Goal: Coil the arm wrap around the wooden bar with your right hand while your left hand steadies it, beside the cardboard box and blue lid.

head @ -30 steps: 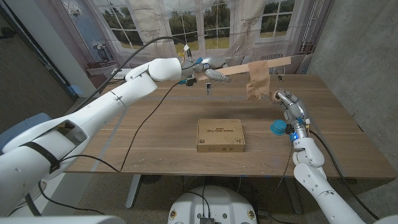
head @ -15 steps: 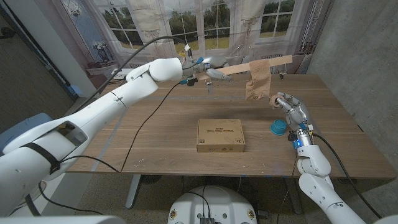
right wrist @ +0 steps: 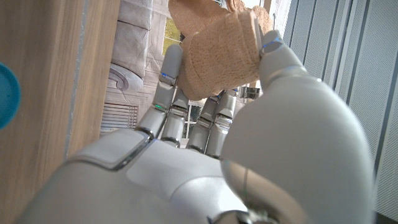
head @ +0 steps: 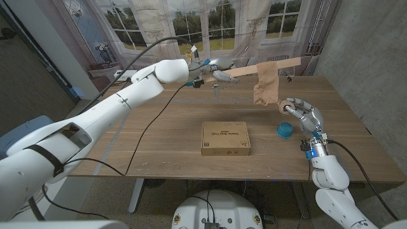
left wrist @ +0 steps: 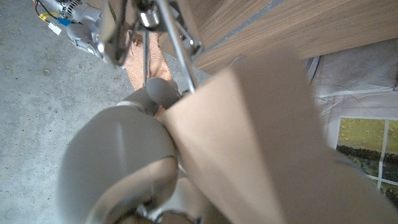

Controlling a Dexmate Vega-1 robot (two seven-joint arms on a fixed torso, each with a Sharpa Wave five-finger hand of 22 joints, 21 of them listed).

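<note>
I stand in what looks like a lab or test room got up as a home; my wooden table (head: 159, 137) rests on plain metal legs over a grey concrete floor (head: 114, 197); behind it hangs a printed backdrop (head: 184, 25) of tall windows, curtains and green lawn, creased like cloth, not real glass; to my right rises a bare grey concrete wall (head: 369, 57); a black cable (head: 143, 137) trails across the tabletop, which says workshop bench more than dining room.

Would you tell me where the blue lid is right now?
In the head view the blue lid sits on the table's right side, just right of the cardboard box and beside the right robot hand.
</note>
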